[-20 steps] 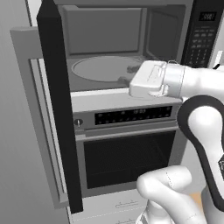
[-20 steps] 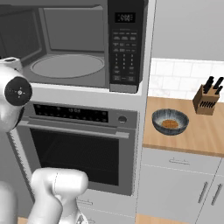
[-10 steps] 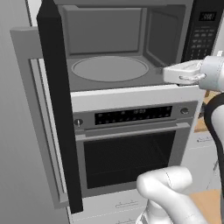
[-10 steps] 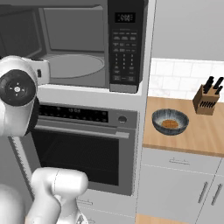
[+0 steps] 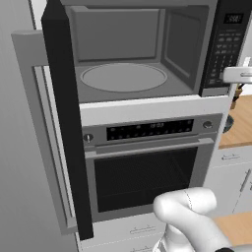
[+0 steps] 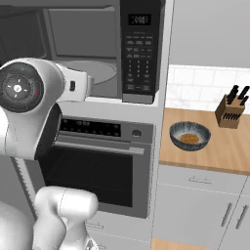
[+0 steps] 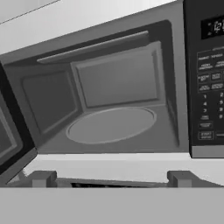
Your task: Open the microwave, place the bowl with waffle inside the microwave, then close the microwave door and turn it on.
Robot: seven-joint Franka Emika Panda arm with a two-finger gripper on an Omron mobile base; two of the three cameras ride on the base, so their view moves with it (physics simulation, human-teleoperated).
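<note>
Wooden counter [image 6: 229,151] with bowl [image 6: 190,136] (knife block [image 6: 231,110] nearby), microwave door [image 5: 64,118] wide open, tool [image 7: 111,179] released.

Microwave [image 5: 147,54] cavity is seen as matt grey, metal-like, with a smooth pale turntable [image 5: 123,78]. Microwave door [image 5: 64,123] is rendered in flat black with a grey, brushed-looking edge. Keypad strip [image 6: 138,49] is finished in dark, slightly glossy plastic. Oven [image 5: 147,162] front is shown as satin grey metal with a dark window. Table [image 6: 234,151] is given a warm wood look, smooth. Bowl [image 6: 190,136] appears glazed, blue-grey, finely striped. Knife block [image 6: 229,111] is seen as plain wood. Wall tiles [image 6: 195,88] look white and smooth.
</note>
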